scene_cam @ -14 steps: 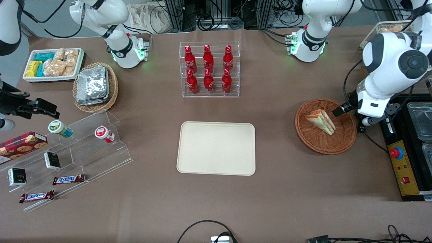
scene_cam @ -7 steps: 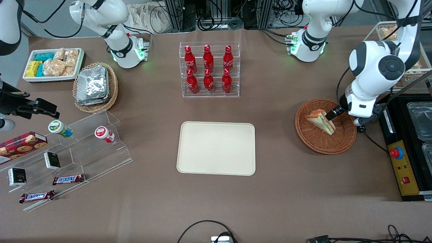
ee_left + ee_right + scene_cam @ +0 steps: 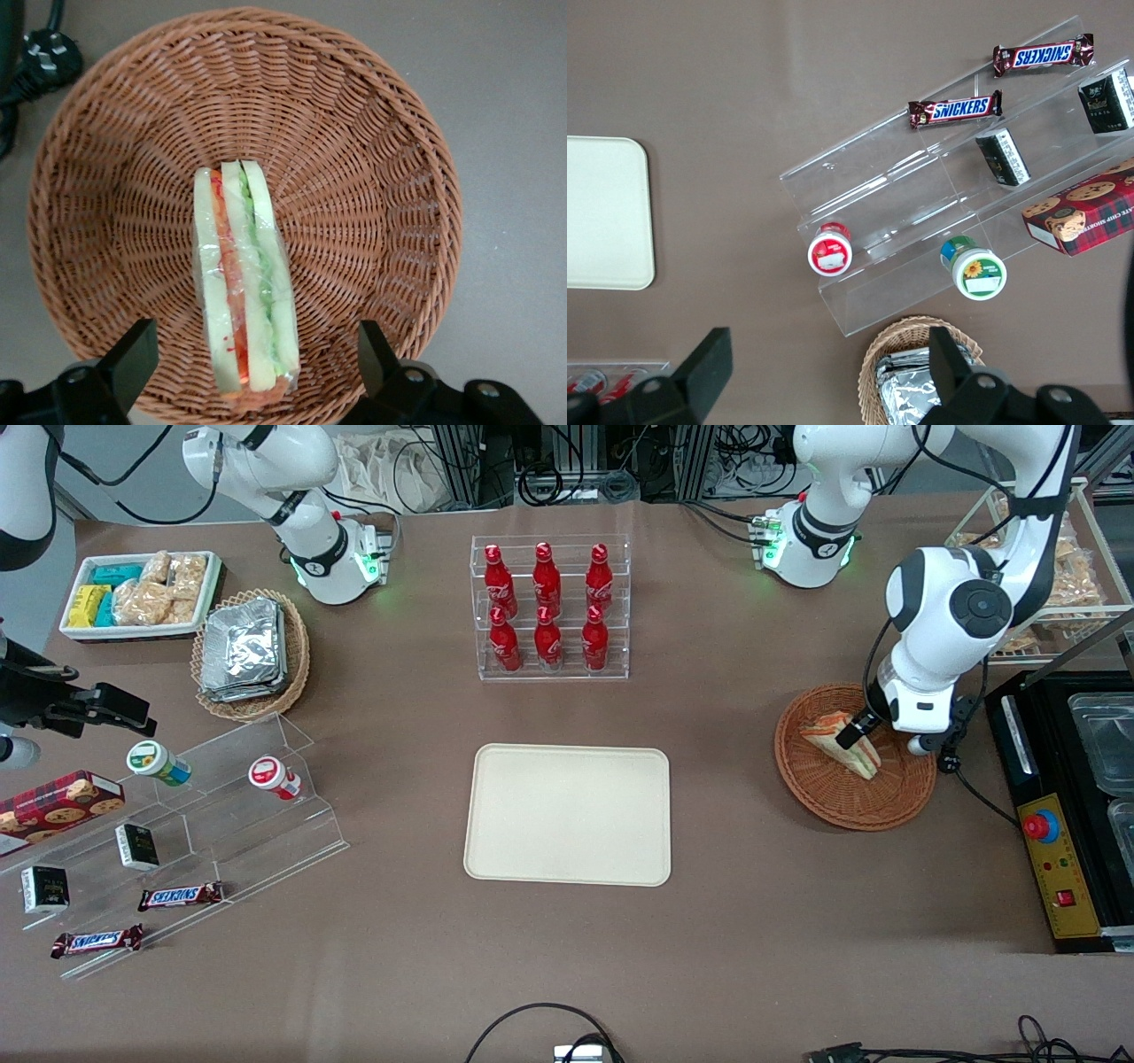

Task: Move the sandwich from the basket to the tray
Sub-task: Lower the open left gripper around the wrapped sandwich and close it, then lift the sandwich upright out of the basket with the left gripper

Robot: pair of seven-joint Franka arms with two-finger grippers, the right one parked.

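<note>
The sandwich (image 3: 866, 760) (image 3: 244, 283), a wrapped wedge with orange, pink and green layers, lies in the round reddish-brown basket (image 3: 850, 804) (image 3: 372, 177) toward the working arm's end of the table. My left gripper (image 3: 852, 735) (image 3: 255, 354) hangs right above the sandwich, open, with one black finger on each side of the wedge's wide end and not touching it. The cream tray (image 3: 567, 815) (image 3: 602, 212) sits flat and bare at the table's middle, toward the parked arm's end from the basket.
A clear rack of red bottles (image 3: 549, 607) stands farther from the front camera than the tray. A black control box with a red button (image 3: 1054, 859) lies beside the basket. A wire rack of snacks (image 3: 1059, 584), an acrylic shelf (image 3: 221, 806) and a foil-pack basket (image 3: 252, 651) are also on the table.
The left arm has come down over the basket, bringing the open gripper lower above the sandwich. The sandwich has not moved.
</note>
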